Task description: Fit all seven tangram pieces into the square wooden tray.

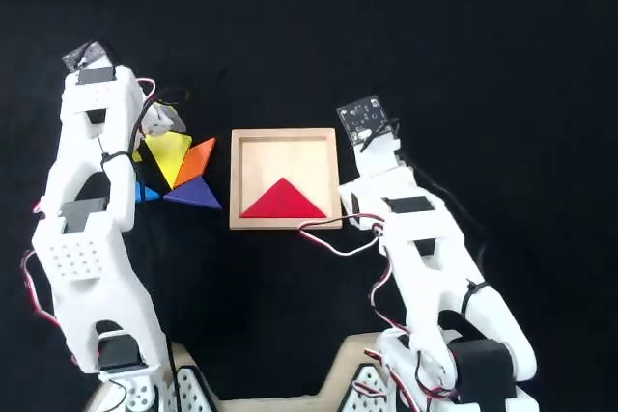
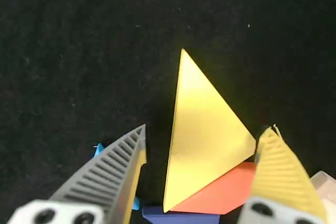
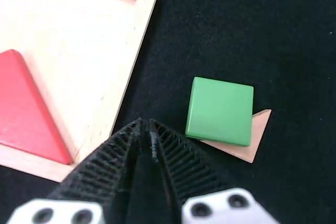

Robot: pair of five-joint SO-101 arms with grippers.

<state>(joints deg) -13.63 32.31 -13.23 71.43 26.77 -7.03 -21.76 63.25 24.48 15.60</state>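
Lying in the tray [image 1: 236,180] along its near rim is the red triangle [image 1: 283,202]. R gripper [image 3: 145,125], fingers pressed together, sits just off the tray's near-right corner, beside a green square [image 3: 220,109] overlapping a tan triangle [image 3: 258,139]. L gripper [image 2: 206,128], spread, straddles the yellow triangle [image 2: 205,98] left of the tray; orange piece [image 2: 220,195] touches it.

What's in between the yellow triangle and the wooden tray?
In the high view, the orange piece lies between the yellow triangle and the wooden tray, right against the yellow one. From it to the tray is bare black table.
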